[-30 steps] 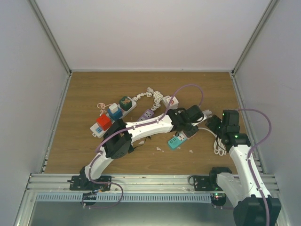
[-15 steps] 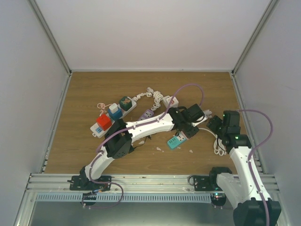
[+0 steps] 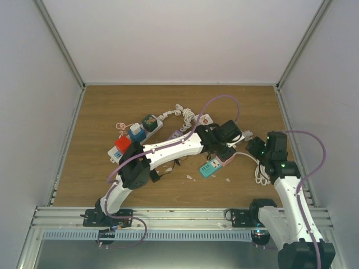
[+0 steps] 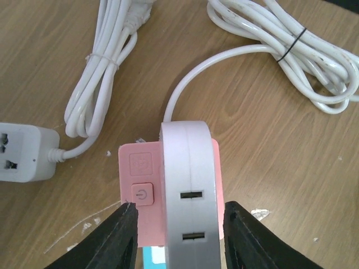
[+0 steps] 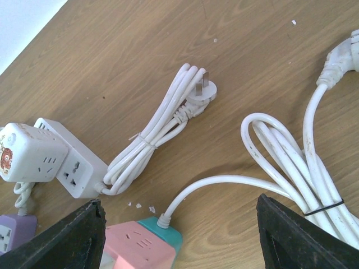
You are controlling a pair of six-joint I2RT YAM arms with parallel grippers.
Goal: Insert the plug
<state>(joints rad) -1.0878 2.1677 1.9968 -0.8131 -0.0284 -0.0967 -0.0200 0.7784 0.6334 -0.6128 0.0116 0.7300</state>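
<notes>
Left gripper [image 4: 182, 238]: jaws parted, flanking white plug [image 4: 190, 168] on pink socket block [image 4: 140, 168]; grip cannot be told. Right gripper [image 5: 182, 227] open, empty

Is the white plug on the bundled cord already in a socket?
No, the white plug lies loose on the table, with bare prongs.

The white plug [image 4: 189, 185] on the pink power strip [image 4: 140, 168] runs off the bottom edge of the left wrist view, its lower end lost. Whether the fingers [image 4: 120, 235] of the left gripper [image 4: 176, 213] press it or stand just clear, I cannot tell. From above, that gripper hides part of the strip. A purple strip [image 5: 8, 238] is cropped at the right wrist view's corner.
</notes>
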